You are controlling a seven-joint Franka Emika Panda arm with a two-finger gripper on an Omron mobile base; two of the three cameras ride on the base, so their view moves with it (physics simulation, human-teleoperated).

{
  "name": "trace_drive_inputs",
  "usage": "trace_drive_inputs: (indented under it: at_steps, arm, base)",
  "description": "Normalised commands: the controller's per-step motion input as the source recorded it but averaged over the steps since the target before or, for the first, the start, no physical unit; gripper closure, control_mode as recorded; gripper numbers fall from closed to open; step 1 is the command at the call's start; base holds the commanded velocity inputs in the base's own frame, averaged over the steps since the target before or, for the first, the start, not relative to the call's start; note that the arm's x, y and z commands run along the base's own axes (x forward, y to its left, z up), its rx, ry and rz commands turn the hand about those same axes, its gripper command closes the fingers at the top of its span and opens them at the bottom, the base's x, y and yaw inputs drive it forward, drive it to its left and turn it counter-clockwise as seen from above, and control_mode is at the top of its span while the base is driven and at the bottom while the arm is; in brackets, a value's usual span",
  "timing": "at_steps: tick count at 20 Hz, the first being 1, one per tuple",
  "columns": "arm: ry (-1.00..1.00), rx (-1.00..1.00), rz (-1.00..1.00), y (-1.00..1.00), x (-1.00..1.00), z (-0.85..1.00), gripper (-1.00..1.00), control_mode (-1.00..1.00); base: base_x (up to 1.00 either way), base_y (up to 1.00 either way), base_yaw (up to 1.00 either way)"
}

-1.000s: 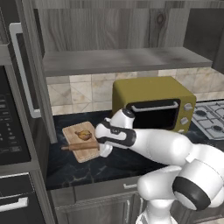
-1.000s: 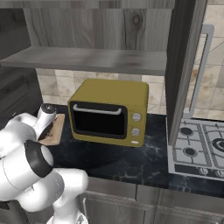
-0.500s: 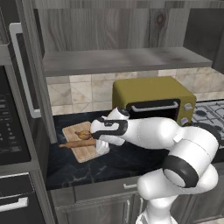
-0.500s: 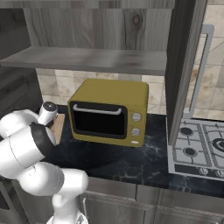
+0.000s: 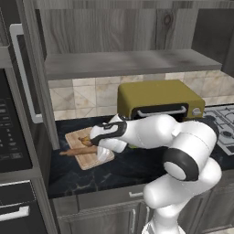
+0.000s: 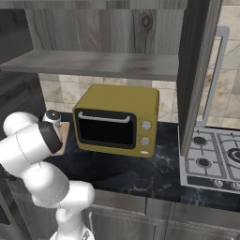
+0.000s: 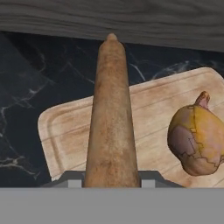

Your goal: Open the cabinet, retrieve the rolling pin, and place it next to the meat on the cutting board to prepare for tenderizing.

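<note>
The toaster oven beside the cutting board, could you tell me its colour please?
Mustard yellow toaster oven, clearest in right base view.

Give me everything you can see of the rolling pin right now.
The rolling pin is a slender light-brown wooden rod with a mottled grain, tapering to a rounded tip. It is clamped in the gripper, its length reaching out over the cutting board with the tip past the board's edge, above the dark counter. The meat lies beside it, apart. Whether it rests on the board is unclear.
</note>
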Motion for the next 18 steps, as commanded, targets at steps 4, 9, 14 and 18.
trace_drive_inputs:
  at_steps: [4, 9, 14, 18]
  arm:
    - [0.01, 0.0, 0.0, 0.04, 0.12, -0.23, 1.0, -1.0]
    - [0.01, 0.0, 0.0, 0.0, 0.14, -0.24, 1.0, -1.0]
    - [0.0, 0.0, 0.0, 0.01, 0.16, -0.19, -1.0, -1.0]
    - [0.0, 0.0, 0.0, 0.0, 0.06, -0.02, -1.0, -1.0]
  base:
    - [0.0, 0.0, 0.0]
    - [0.0, 0.0, 0.0]
    - [0.0, 0.0, 0.0]
    - [0.0, 0.0, 0.0]
